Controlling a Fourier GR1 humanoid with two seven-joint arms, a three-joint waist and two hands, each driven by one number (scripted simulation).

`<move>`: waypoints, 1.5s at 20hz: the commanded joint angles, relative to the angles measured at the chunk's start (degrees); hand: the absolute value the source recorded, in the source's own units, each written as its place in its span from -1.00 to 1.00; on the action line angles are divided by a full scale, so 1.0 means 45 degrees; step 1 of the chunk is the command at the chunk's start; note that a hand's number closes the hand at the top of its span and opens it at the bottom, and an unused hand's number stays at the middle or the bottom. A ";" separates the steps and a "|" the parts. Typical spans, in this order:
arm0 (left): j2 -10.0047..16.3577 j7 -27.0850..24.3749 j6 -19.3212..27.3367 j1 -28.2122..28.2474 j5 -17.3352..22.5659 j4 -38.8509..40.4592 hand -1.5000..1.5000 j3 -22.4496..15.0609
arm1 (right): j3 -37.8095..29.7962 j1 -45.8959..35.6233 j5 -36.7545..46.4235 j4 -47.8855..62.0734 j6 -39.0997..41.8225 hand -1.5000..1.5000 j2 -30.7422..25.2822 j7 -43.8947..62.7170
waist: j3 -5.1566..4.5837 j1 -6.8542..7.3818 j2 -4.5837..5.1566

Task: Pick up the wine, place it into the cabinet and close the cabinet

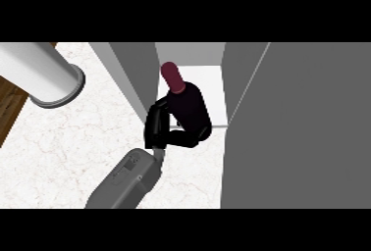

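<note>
The wine bottle (188,100) is dark with a dark red neck (172,77). It is tilted, its neck pointing up into the white opening of the cabinet (203,73). My left hand (168,138) is shut on the bottle's lower part, with the thumb on its left side and the fingers curled round its right side. The bottle's base is hidden by the hand. The grey forearm (127,181) comes in from the lower edge. My right hand does not show.
A large grey cabinet door panel (304,127) stands open at the right, filling that side. A grey panel (134,73) borders the opening on the left. A white cylinder (43,73) lies at the top left on the marble counter (65,147).
</note>
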 commanded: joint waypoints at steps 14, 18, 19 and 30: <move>-0.0001 -0.2808 -0.3098 -0.1507 0.3055 0.4533 1.00 0.0805 | -0.0668 -0.0207 -0.0966 -0.0483 -0.0001 -1.00 -0.0347 0.0772 | -0.0006 -0.0114 0.0029; -0.0001 -0.2892 -0.2731 -0.2391 0.3685 0.5450 1.00 0.0213 | -0.0124 -0.0868 -0.0177 0.0238 -0.0338 -1.00 0.0063 0.0304 | -0.0007 -0.0144 0.0046; -0.0001 -0.1955 -0.1489 -0.2428 0.3836 0.3908 1.00 -0.0033 | 0.0424 0.0786 0.0255 0.0078 0.0130 -1.00 0.0417 -0.0547 | 0.0000 -0.0105 0.0002; -0.0001 -0.3130 -0.3403 -0.3911 0.5458 0.6921 1.00 -0.0270 | 0.0449 -0.0541 0.0315 0.0480 -0.0285 -1.00 0.0293 0.0108 | -0.0009 -0.0277 0.0075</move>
